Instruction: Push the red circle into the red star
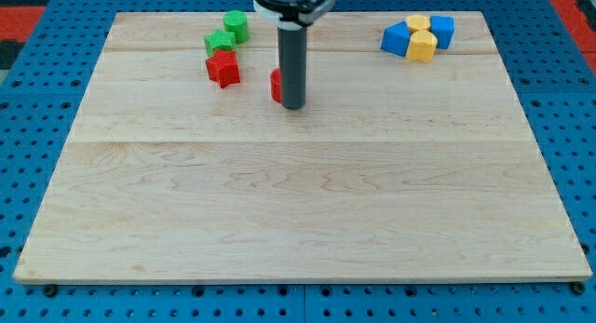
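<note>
The red circle lies flat on the wooden board, toward the view's top and slightly left of centre. Only a narrow red sliver of its left side is visible; the remainder is hidden behind the dark rod, so its round outline cannot be confirmed here. The red star lies flat on the board to the view's left of the circle and slightly nearer the view's top. It is fully visible. The two red blocks are apart, not touching.

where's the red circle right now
The red circle sits near the view's top, left of centre, mostly hidden behind my tip, with the red star to its left.
</note>
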Available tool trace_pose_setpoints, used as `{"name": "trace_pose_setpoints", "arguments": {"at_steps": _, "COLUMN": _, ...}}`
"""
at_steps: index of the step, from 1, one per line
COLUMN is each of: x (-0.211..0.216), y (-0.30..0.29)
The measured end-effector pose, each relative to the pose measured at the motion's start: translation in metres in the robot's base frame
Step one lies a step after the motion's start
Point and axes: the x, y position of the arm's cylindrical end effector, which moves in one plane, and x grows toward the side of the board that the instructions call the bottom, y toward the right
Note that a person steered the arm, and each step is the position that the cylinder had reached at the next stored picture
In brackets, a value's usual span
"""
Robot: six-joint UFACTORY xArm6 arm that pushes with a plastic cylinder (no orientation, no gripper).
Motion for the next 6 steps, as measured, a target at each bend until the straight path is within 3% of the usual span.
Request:
{"name": "trace_pose_setpoints", "arguments": {"at_steps": 2, "x": -0.062, "y": 0.004}}
{"name": "trace_pose_setpoints", "arguments": {"at_steps": 3, "x": -0.088, "y": 0.047}}
{"name": "trace_pose_setpoints", "arguments": {"at_steps": 5, "x": -0.095, "y": -0.099}}
{"name": "trace_pose_setpoints", "arguments": {"at_steps": 6, "x": -0.086, "y": -0.082}}
